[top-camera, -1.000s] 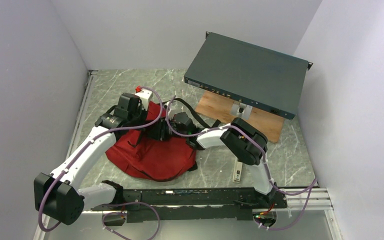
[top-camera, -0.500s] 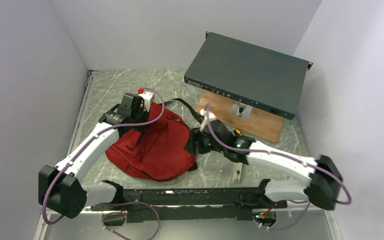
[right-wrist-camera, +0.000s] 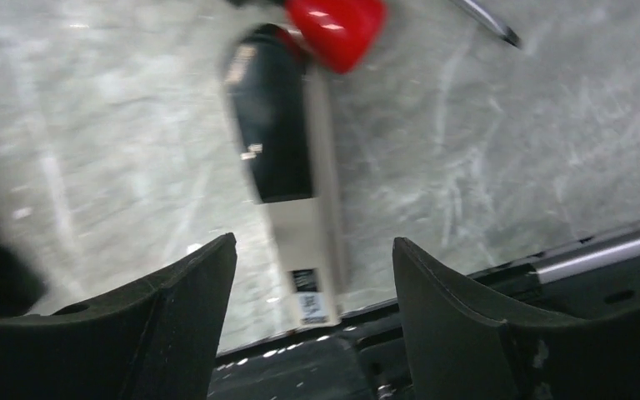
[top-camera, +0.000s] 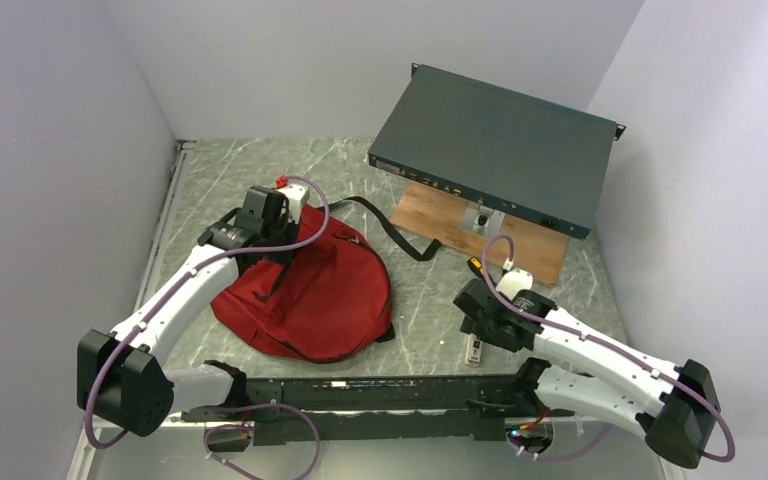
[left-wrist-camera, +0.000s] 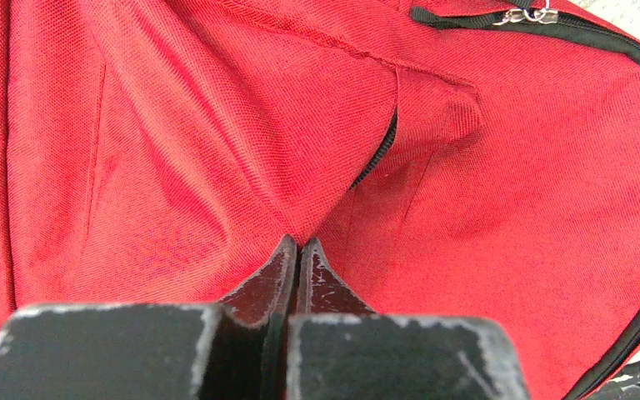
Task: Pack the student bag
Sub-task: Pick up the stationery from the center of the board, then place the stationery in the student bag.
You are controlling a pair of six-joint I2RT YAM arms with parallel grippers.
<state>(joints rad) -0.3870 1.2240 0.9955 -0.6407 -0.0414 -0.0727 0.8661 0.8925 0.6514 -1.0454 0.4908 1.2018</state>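
Swinging away from the student bag (top-camera: 310, 295), my right gripper (right-wrist-camera: 312, 246) now hangs over a beige-and-black item (right-wrist-camera: 287, 167) lying on the table (top-camera: 430, 300), jaws spread wide on either side of it and gripping nothing. I judge that item goes in next. My left gripper (left-wrist-camera: 300, 246) stays pinched shut on the bag's fabric, left of centre.

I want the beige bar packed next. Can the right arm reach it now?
Probably yes: the right gripper hangs open above the beige bar, nothing covers it, though the rail sits close to one end.
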